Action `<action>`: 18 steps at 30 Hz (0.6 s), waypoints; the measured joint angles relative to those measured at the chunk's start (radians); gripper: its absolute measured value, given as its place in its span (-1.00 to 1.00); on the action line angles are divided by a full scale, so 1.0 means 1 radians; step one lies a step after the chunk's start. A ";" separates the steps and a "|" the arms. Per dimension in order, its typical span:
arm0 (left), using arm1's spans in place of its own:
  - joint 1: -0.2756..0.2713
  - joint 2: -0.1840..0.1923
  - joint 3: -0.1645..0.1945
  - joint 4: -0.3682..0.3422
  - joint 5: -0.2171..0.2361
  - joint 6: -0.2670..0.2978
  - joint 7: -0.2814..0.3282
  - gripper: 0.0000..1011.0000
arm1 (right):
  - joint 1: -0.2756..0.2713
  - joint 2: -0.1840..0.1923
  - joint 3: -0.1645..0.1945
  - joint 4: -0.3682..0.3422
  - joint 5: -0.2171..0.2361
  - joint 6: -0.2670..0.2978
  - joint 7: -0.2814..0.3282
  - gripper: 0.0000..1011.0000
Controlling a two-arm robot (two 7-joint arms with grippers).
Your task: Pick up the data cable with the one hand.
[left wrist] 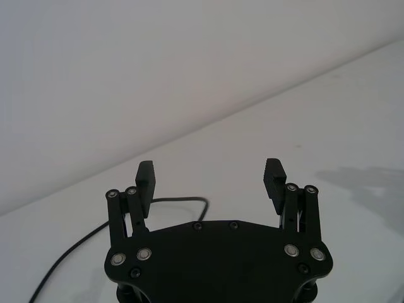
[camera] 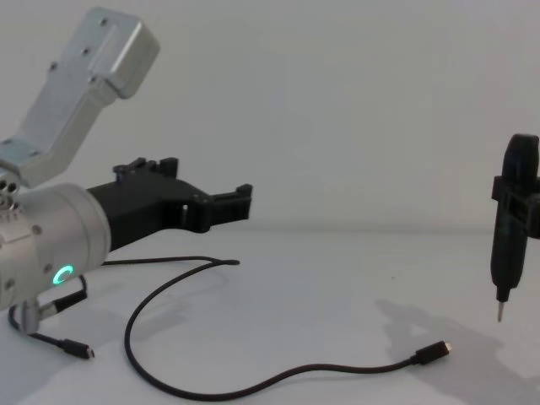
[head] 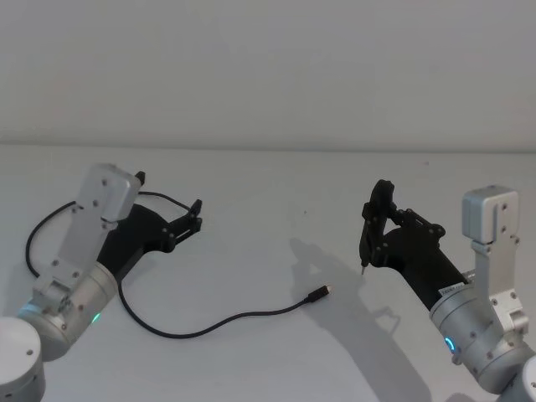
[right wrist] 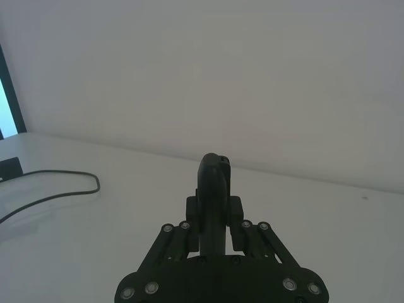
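Note:
The data cable [head: 243, 316] lies slack on the white table, a thin black line curving from a loop at the left to a plug [head: 318, 291] with a silvery tip near the middle. Its other plug [camera: 80, 349] rests below my left wrist. My left gripper [head: 167, 197] hovers open above the cable's looped part [left wrist: 177, 200], with nothing between its fingers. In the chest view the left gripper [camera: 211, 184] is well above the table. On the right, my right gripper [head: 385, 230] is shut on a slim black pen-like tool [camera: 509, 228], tip pointing down, clear of the cable.
The white table [head: 276, 193] runs back to a plain pale wall. A dark panel [right wrist: 11, 95] stands at the far side in the right wrist view. Bare tabletop lies between the two arms around the cable's free plug [camera: 432, 352].

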 joint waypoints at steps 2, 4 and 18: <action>-0.007 0.000 0.005 -0.002 -0.008 0.010 -0.021 0.98 | 0.000 0.000 0.000 0.000 0.000 0.000 0.000 -0.46; -0.011 0.000 0.008 -0.004 -0.014 0.017 -0.034 0.98 | 0.000 0.000 0.000 0.000 0.000 0.000 0.000 -0.46; -0.075 0.011 0.043 -0.015 -0.084 0.120 -0.217 0.98 | 0.000 0.000 0.000 0.000 0.000 0.000 0.000 -0.46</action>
